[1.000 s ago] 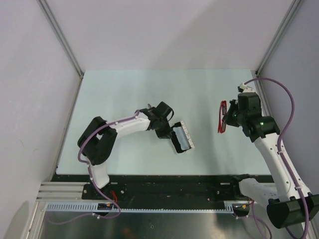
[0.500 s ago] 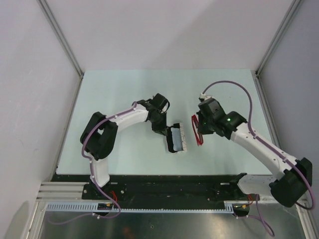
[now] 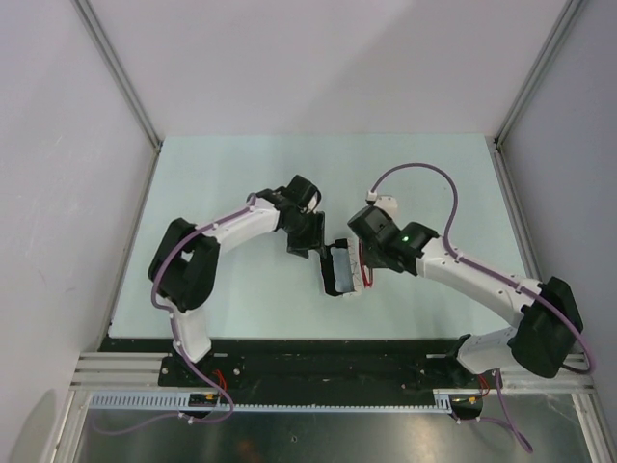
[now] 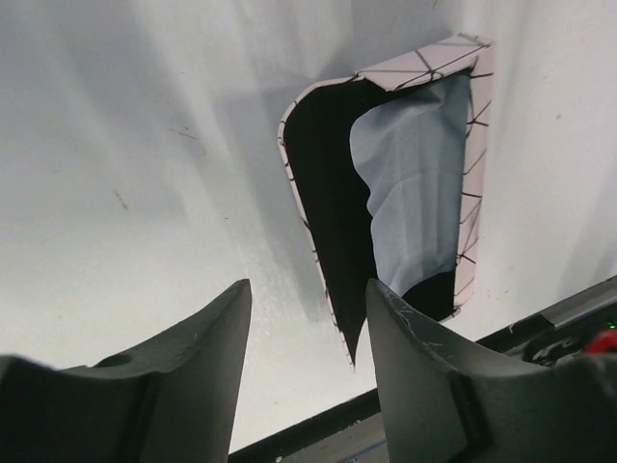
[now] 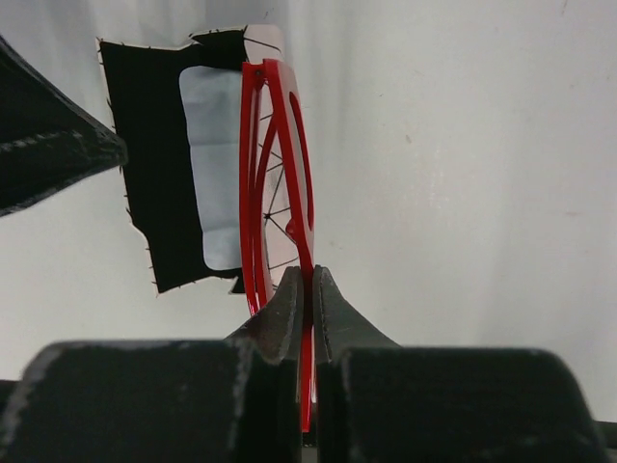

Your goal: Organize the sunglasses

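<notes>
The red sunglasses point(image 5: 275, 183) hang folded and on edge, with my right gripper point(image 5: 310, 275) shut on their frame. They hover right over the open white patterned case point(image 4: 463, 145), at its right rim. The case has a black lining point(image 5: 154, 154) and holds a light-blue cloth point(image 4: 415, 183). From above, the sunglasses point(image 3: 364, 270) sit between the right gripper point(image 3: 367, 262) and the case point(image 3: 342, 272). My left gripper point(image 4: 308, 289) stands open just off the case's near corner, with table and the case's rim showing between its fingers. In the top view the left gripper point(image 3: 313, 246) is at the case's upper left.
The pale table point(image 3: 241, 174) ends at a black strip point(image 3: 318, 342) along its near edge, close to the case. Grey walls and metal posts point(image 3: 125, 87) close in the left, back and right sides. The right arm's purple cable point(image 3: 424, 174) arches over the table.
The right arm has swung left across the table, bringing the sunglasses from the far right to the case. The left gripper has opened and let go of the case.
</notes>
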Motion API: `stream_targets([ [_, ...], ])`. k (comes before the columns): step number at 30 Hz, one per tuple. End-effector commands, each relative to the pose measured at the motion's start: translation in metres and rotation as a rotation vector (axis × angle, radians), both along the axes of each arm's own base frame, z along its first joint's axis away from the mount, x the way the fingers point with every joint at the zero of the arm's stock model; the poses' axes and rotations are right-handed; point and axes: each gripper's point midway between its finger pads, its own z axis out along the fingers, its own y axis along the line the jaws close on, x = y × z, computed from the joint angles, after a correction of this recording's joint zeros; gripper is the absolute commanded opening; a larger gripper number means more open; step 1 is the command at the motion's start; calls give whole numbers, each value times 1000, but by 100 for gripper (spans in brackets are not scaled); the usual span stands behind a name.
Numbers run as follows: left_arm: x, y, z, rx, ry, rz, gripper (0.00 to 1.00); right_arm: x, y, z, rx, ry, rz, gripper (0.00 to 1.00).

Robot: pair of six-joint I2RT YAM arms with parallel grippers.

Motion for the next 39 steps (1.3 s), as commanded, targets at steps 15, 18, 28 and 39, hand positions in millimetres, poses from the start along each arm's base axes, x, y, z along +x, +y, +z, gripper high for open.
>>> stream_targets([
  [15, 27, 54, 51, -119, -123, 112, 60, 36, 57, -20, -84, -116, -89, 0],
  [18, 29, 71, 47, -113, -122, 156, 61, 37, 60, -25, -131, -107, -77, 0],
  [28, 32, 117, 34, -84, -121, 288, 60, 35, 64, -36, -441, -73, -96, 0],
  [39, 33, 130, 25, -111, -115, 305, 60, 26, 64, -41, -646, -32, -50, 0],
])
